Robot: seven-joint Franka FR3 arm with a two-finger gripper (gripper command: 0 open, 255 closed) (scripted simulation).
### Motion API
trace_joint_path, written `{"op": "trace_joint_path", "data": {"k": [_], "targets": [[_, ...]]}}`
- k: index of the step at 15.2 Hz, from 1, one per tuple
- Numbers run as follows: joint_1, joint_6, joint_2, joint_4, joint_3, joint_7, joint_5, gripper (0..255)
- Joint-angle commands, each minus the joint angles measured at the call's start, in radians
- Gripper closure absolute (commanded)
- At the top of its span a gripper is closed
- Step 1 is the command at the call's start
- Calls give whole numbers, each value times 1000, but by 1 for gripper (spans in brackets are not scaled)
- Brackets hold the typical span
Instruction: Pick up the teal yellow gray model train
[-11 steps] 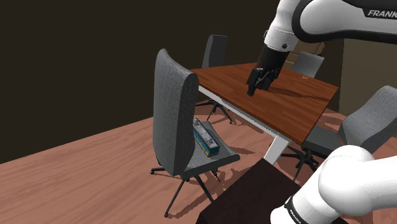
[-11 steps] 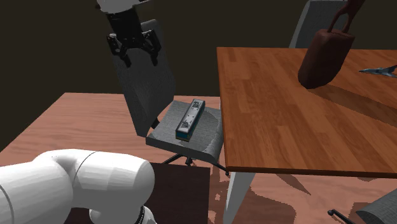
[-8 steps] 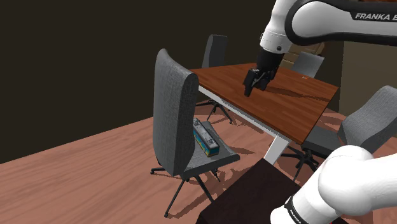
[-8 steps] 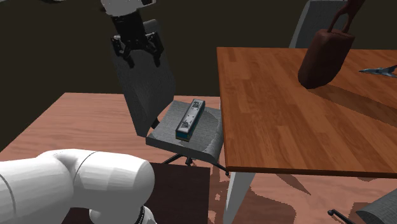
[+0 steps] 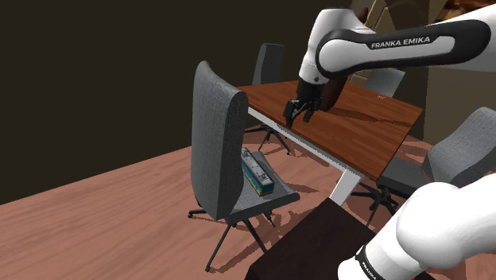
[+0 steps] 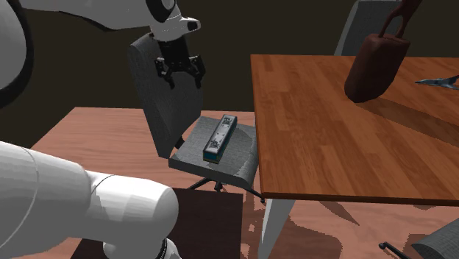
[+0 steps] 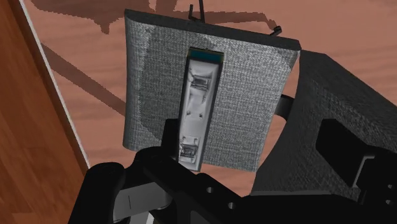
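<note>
**Shoulder view.** The gripper point(image 5: 300, 112) hung in the air, seen against the near edge of the wooden table point(image 5: 373, 131). The model train point(image 5: 257, 172) lay flat on the seat of the grey chair point(image 5: 216, 135), well below the gripper and apart from it.

**Second exterior view.** The jaws stood spread, with nothing between them. The gripper point(image 6: 179, 72) showed in front of the chair's backrest point(image 6: 158, 103), above the train point(image 6: 220, 137) and toward this view's left of it. The train lay lengthwise on the seat point(image 6: 239, 162), near the table's edge. A brown bag point(image 6: 376, 62) stood on the table, well apart from the train.

**Wrist view.** The train point(image 7: 198, 108) lay on the seat with its long axis running away from the gripper, teal end farthest.

**Step in hand.** This was judged to be the approach, with no contact made. The next move called for a descent to the seat, clear of the backrest and the table's edge, with the jaws straddling the train's narrow sides before closing.
</note>
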Motion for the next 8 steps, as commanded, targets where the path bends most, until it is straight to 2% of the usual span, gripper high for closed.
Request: {"op": "trace_joint_path", "data": {"k": [1,8], "targets": [[-7,56,82,22,-8,-1,-5,0],[-28,203,346,120,-32,-10,-12,0]]}}
